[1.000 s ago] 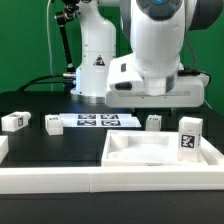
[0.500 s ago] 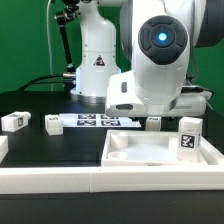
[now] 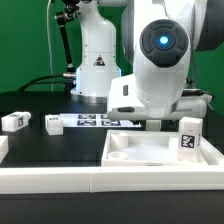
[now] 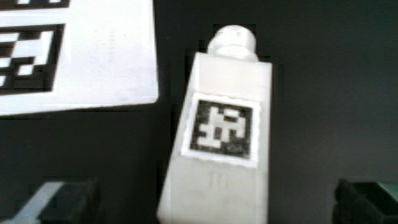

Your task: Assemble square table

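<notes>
1. The arm (image 3: pixel 158 70) has turned and dropped lower, and is still moving.
2. The square tabletop (image 3: pixel 150 152) lies unmoved near the front wall.
3. One leg (image 4: pixel 222 120) lies beside the marker board (image 4: pixel 71 60).
4. The gripper (image 4: pixel 210 205) gapes wide astride that leg, so a grasp looks imminent.

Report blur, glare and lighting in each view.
Exterior view: evenly lit and fairly sharp; the white top washes out against the wall in front. Wrist view: soft overall; the leg tag is legible, the tool fingers merge with the dark table.

White arm (image 3: pixel 150 90), dark blue-lit joint cap (image 3: pixel 163 40), black cables (image 3: pixel 56 50)
</notes>
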`<state>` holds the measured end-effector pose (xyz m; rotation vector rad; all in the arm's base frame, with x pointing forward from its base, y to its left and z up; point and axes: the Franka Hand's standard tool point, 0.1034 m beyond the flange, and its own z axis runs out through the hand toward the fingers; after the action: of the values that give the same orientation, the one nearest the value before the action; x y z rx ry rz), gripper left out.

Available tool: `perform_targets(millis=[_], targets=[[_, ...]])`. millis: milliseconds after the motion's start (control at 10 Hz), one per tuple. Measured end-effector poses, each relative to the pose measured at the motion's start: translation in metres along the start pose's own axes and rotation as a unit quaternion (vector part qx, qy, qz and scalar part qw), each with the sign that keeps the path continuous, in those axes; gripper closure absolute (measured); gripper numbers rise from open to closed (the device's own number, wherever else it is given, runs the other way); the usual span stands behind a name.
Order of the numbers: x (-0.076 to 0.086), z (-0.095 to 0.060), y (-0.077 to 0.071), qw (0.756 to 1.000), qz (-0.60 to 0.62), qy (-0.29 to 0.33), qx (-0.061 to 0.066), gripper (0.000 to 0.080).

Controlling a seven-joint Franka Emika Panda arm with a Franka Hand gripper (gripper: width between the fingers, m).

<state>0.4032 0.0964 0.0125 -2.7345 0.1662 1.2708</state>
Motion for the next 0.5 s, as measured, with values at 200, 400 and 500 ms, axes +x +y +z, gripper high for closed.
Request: perform_targets(millis=[200, 400, 500], targets=[[-0.0019, 0.0091, 0.004, 1.0, 0.003, 0.003, 0.0, 0.015], [-0.001, 0.012, 0.0044, 1.0, 0.003, 0.005, -0.001, 0.015], [-0.0007, 0.0118, 0.0045, 1.0, 0.004, 0.005, 0.0, 0.015]])
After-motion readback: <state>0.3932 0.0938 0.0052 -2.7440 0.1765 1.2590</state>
